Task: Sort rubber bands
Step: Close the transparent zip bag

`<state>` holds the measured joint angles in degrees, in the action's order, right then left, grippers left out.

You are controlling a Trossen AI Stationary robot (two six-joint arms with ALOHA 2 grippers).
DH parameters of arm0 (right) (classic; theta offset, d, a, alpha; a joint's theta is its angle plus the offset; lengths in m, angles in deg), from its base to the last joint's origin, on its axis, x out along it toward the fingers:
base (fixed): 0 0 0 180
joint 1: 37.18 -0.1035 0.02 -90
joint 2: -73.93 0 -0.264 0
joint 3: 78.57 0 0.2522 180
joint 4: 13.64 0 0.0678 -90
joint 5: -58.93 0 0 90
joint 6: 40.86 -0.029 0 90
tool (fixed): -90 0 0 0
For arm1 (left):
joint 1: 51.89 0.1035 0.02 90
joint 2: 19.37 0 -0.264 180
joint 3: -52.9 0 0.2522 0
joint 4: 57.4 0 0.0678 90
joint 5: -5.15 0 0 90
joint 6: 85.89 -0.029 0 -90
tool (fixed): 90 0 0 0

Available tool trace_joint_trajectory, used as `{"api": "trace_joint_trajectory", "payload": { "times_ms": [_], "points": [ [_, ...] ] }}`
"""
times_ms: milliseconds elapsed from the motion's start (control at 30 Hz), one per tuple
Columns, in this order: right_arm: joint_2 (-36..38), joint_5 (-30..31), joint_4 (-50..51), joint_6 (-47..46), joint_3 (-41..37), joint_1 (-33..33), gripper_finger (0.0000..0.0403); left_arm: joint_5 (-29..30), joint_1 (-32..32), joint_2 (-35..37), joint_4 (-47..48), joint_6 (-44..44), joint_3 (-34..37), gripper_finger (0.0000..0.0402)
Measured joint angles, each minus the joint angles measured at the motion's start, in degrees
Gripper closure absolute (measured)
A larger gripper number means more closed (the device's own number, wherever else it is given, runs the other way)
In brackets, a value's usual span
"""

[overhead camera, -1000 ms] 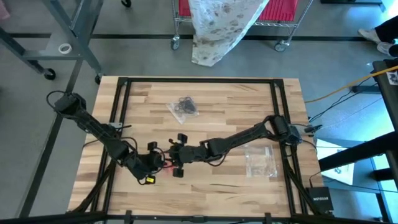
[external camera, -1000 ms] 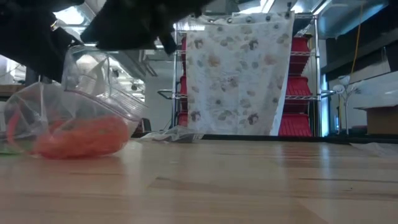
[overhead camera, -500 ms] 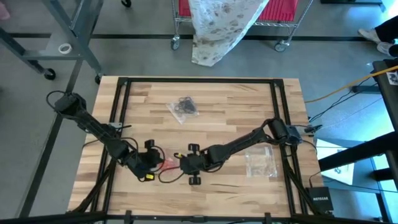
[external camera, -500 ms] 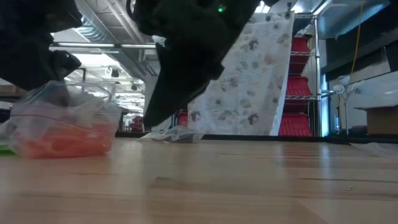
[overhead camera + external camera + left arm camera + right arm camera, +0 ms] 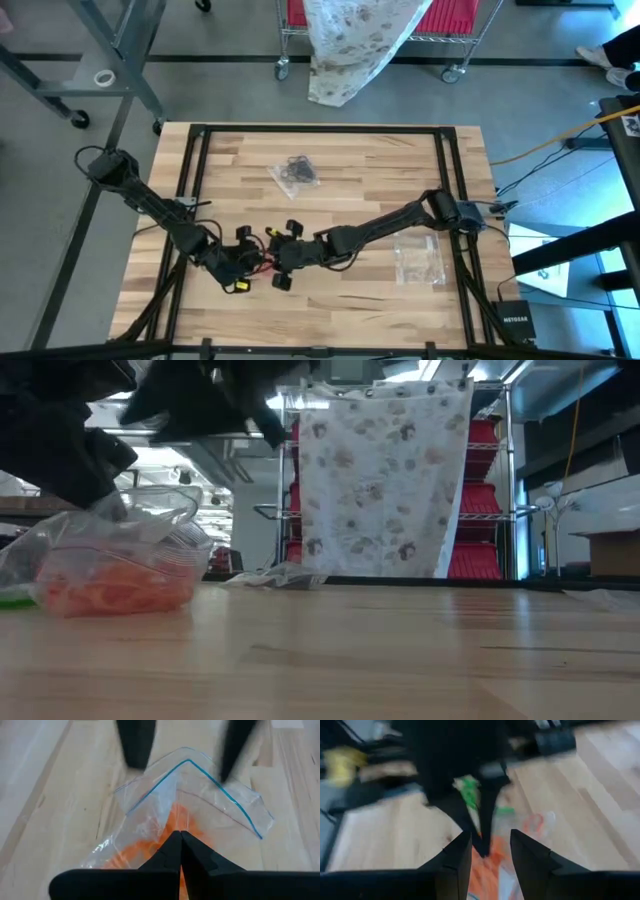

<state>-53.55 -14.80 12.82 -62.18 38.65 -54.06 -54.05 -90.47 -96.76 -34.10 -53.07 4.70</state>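
Tabletop: pale wooden planks inside a black metal frame

Left claw: low over the front left part of the tabletop; its two dark fingers are clenched tight, tips together, pinching the edge of a clear plastic bag

Clear plastic bag: blue zip strip along its gaping mouth, lying on the wood just ahead of the left claw; in the low view it sits at the left with its upper edge lifted

Rubber bands, orange-red: a heap inside that bag, filling its lower part; also seen under the left claw's tips

Rubber bands, green: a few bright strands on the wood near the bag, blurred

Right claw: reaching across from the right side, directly facing the left claw at the bag's mouth; its fingers stand apart with a gap between them; whether anything is caught between them cannot be told

Second clear bag: towards the far middle of the tabletop, holding black rubber bands, well apart from both claws

Third clear bag: flat near the right edge, contents too small to tell

Flowered cloth: hanging over a wire rack with red bins beyond the tabletop
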Motion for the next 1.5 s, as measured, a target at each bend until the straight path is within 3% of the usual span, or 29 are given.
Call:
{"api": "trace_joint_trajectory", "payload": {
  "times_ms": [167,300,467,767,933,1267,1500],
  "points": [
    [-4.9,-4.3,4.3,-2.6,-0.1,0.1,0.0276,0.5,0.9,0.0,0.2,0.2,0.0,0.0401],
    [-5.9,-10.7,14.6,-3.9,-0.1,-1.2,0.0276,0.6,1.9,0.0,1.0,1.2,0.5,0.0401],
    [-5.9,-9.4,24.6,-3.8,-0.1,-3.0,0.0276,0.5,2.3,0.0,3.0,3.2,1.6,0.0401],
    [-5.9,-7.6,16.1,-3.9,-0.1,-2.5,0.0276,0.6,1.9,3.3,-0.7,-3.4,-3.6,0.0401],
    [-5.9,-6.3,12.7,-4.2,-0.1,-2.1,0.0276,0.6,2.3,2.1,-7.7,-7.2,-2.4,0.0401],
    [-5.5,-4.7,11.4,-2.3,0.0,-1.6,0.0276,-0.3,3.3,-6.0,-13.3,3.2,5.4,0.0401],
    [-4.2,-0.8,21.4,0.6,5.8,1.3,0.0276,-0.6,3.0,-10.0,-14.0,4.9,6.3,0.0401]
  ]
}}
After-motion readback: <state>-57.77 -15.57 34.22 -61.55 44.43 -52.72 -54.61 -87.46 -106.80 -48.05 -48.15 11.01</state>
